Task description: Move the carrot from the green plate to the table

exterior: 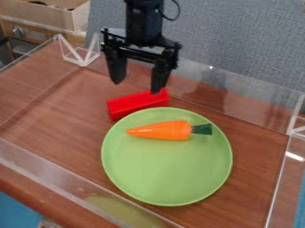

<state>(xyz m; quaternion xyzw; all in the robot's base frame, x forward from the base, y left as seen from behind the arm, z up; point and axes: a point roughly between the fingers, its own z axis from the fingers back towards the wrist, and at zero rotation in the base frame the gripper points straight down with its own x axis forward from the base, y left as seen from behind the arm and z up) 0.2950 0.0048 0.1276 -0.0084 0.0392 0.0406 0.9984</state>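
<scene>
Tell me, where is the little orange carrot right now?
In the camera view, the small orange toy carrot lies on its side on the upper part of the large round light-green plate, just in front of the red rectangular block.

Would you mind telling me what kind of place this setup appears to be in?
Probably a robotics lab workcell: clear acrylic walls fence the wood-grain table, a robot gripper hangs over toy props, and cardboard boxes sit behind.
</scene>
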